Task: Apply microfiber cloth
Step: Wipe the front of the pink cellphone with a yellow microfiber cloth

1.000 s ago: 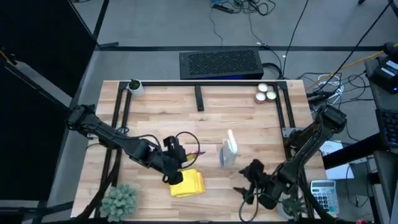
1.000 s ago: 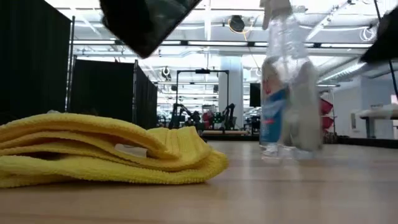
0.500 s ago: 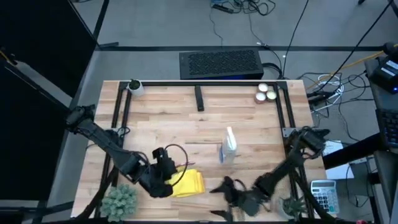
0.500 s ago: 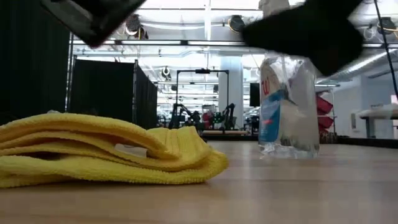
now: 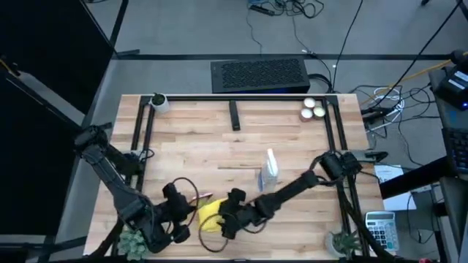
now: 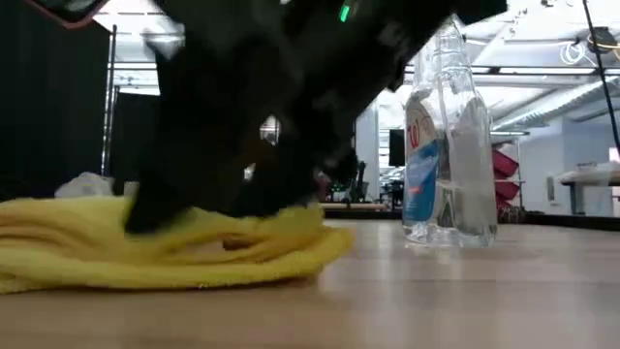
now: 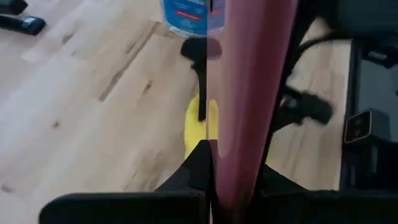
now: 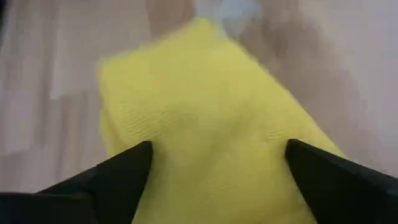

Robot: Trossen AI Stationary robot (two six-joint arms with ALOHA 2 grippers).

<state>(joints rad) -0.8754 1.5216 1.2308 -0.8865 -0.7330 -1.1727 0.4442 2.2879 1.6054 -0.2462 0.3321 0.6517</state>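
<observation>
microfiber cloth (image 5: 210, 215): bright yellow, soft ribbed weave, folded in several thick layers with rounded edges; lies flat on the wooden table (image 5: 197, 139) near its front edge, left of centre. in the low view its stacked folds sag under dark hardware pressing on the top layer.

right gripper (image 5: 228, 218): reaches in from the right, low over the cloth's right side; in the right wrist view its two fingers (image 8: 118, 171) stand spread wide, with the yellow cloth filling the gap between them, not pinched.

left gripper (image 5: 179, 219): just beside the cloth's left edge, near the front; its fingers are closed around a pink item.

spray bottle (image 5: 269, 173): clear, blue label, upright, behind and to the right of the cloth, apart from it.

small plant (image 5: 135, 239): front left corner of the table.
</observation>
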